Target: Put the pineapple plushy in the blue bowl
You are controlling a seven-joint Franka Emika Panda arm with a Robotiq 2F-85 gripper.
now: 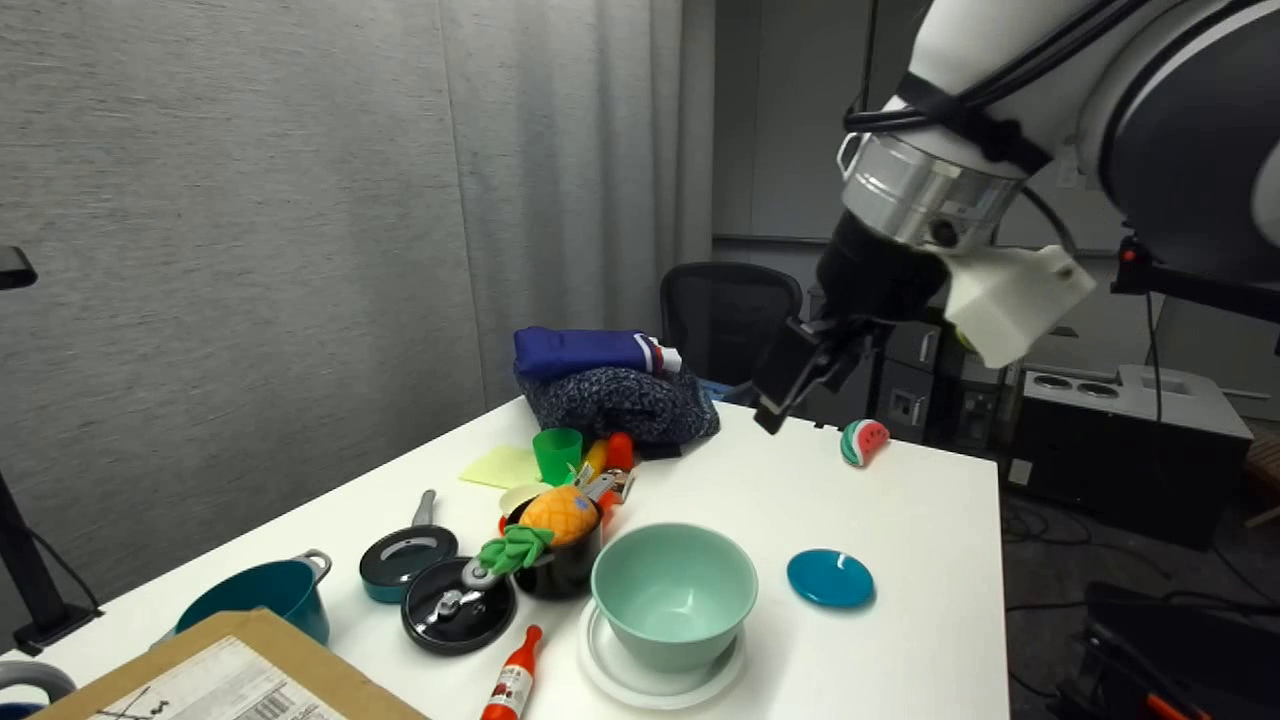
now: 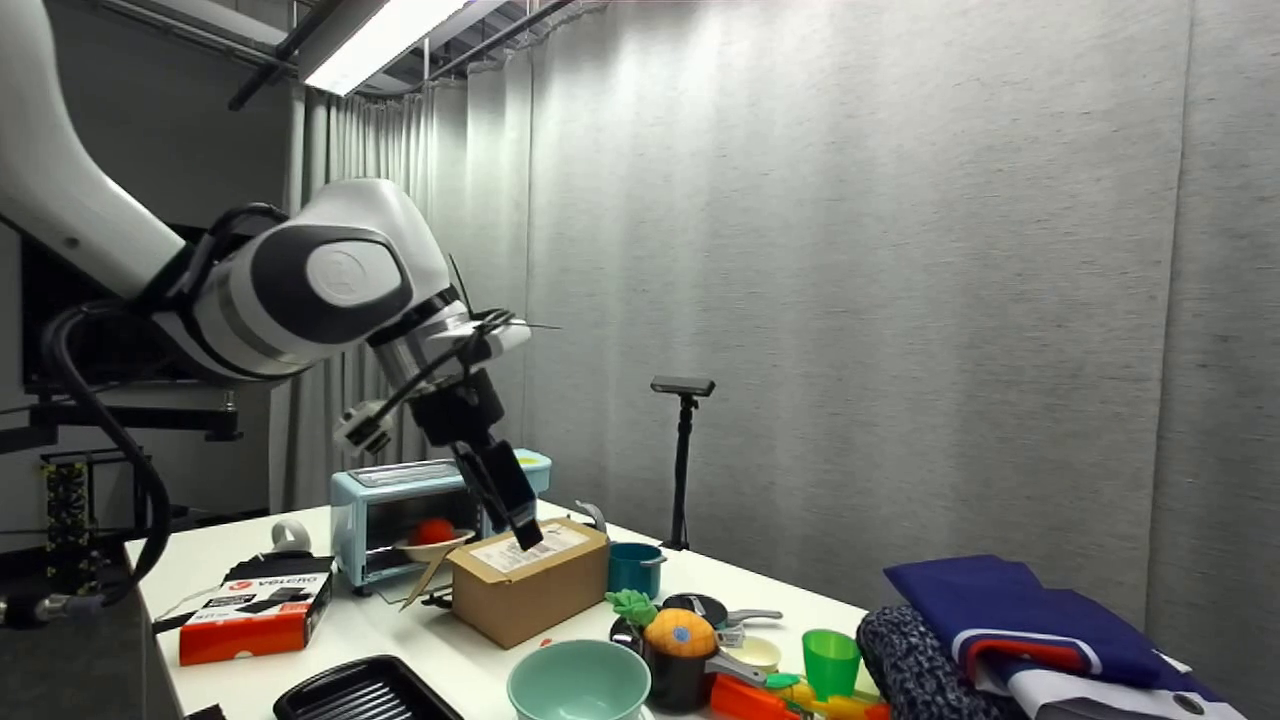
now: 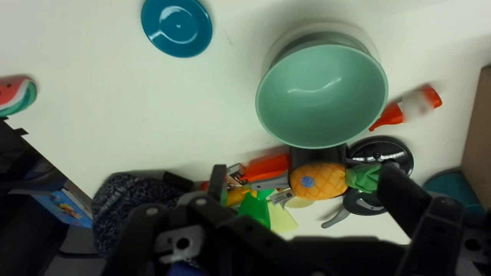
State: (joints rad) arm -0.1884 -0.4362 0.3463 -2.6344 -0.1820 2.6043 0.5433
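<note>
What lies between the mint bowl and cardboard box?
In the wrist view, a red bottle and a black lid lie between the mint bowl and cardboard box.

The ceiling lamp [image 2: 388, 42] glares; the end effector [image 3: 303, 172] looks perhaps blurred.

1 robot arm [image 2: 345, 285], 1 gripper [image 3: 303, 171]. 1 pineapple plushy [image 1: 562, 514], 1 blue bowl [image 1: 675, 588], 1 white plate [image 1: 664, 692], 1 flat blue disc [image 1: 831, 578]. 1 watermelon wedge [image 1: 864, 442], 1 long-necked red bottle [image 1: 513, 680], 1 green cup [image 1: 557, 455]. 2 pots [image 2: 632, 575] [image 2: 675, 685]: 1 teal, 1 black. 1 grey-handled pan [image 1: 408, 555], 1 black lid [image 1: 470, 625]. 1 toaster oven [image 2: 345, 525], 1 cardboard box [image 2: 540, 600], 1 red-and-white box [image 2: 250, 620], 1 ridged tray [image 2: 365, 692].
</note>
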